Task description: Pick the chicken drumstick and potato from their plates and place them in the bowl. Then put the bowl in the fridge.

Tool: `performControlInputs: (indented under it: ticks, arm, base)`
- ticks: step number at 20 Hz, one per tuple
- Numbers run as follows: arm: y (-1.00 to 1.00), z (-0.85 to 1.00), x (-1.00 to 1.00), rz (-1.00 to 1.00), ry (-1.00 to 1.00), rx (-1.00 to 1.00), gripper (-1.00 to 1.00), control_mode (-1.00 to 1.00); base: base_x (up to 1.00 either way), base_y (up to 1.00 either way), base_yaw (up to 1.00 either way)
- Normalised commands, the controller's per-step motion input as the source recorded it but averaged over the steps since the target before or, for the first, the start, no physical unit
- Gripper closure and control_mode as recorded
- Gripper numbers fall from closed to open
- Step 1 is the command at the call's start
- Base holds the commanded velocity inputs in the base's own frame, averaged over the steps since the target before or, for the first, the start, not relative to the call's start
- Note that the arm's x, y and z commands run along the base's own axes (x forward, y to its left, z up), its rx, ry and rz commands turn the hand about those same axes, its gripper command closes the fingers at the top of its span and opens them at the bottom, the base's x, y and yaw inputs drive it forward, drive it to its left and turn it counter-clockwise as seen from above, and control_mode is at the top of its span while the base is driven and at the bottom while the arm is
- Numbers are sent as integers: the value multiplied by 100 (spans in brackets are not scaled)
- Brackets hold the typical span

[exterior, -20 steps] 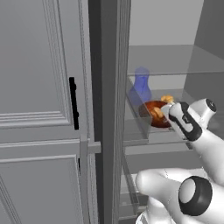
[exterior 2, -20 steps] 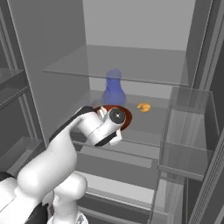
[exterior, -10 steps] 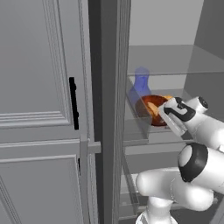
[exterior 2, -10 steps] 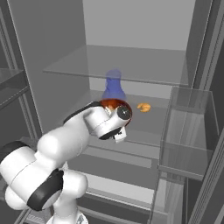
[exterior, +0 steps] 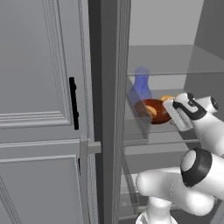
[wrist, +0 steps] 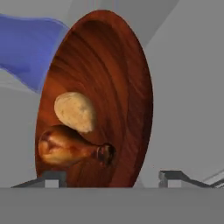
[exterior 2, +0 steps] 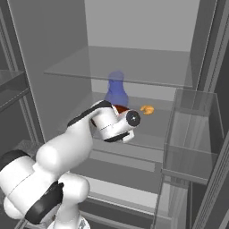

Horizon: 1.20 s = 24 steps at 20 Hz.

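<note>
The bowl (wrist: 100, 100) holds the potato (wrist: 75, 111) with the drumstick (wrist: 72, 148) at its 6 o'clock. The gripper (wrist: 109, 177) is spread apart. No writing is readable.

I count one bowl (wrist: 109, 78) before me, with one potato (wrist: 75, 111) and one chicken drumstick (wrist: 65, 146). One blue vase (exterior: 141, 85) too, and one small orange item (exterior 2: 147, 109).

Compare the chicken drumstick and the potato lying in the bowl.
The potato is pale tan, a plain oval; the chicken drumstick is glossy reddish-brown. The drumstick is longer and tapers to a bone end, unlike the rounded potato. Both lie touching inside the bowl.
</note>
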Motion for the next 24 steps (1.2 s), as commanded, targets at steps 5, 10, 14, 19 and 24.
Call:
performControlInputs:
  ticks: [5, 10, 14, 19, 24]
  arm:
    - [0, 50, -58, 0, -25, 0, -100, -100]
    - [0, 89, -72, 4, -1, -1, -100, -100]
    - [0, 78, -77, 6, 0, -4, -100, -100]
    - [0, 44, -74, 7, 4, -8, -100, -100]
    - [0, -9, -58, 4, 5, -9, -100, -100]
  base:
    - [0, 0, 0]
    - [0, 0, 0]
    - [0, 0, 0]
    - [0, 0, 0]
    - [0, 0, 0]
